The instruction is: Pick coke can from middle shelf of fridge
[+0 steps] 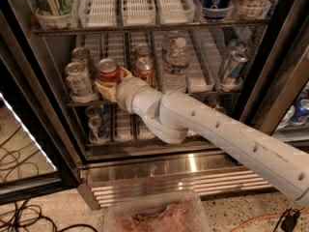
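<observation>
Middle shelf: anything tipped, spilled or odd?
Only the silver can at the right end of the middle shelf seems to lean; no spills. The pincer is at the coke can, which stands upright.
</observation>
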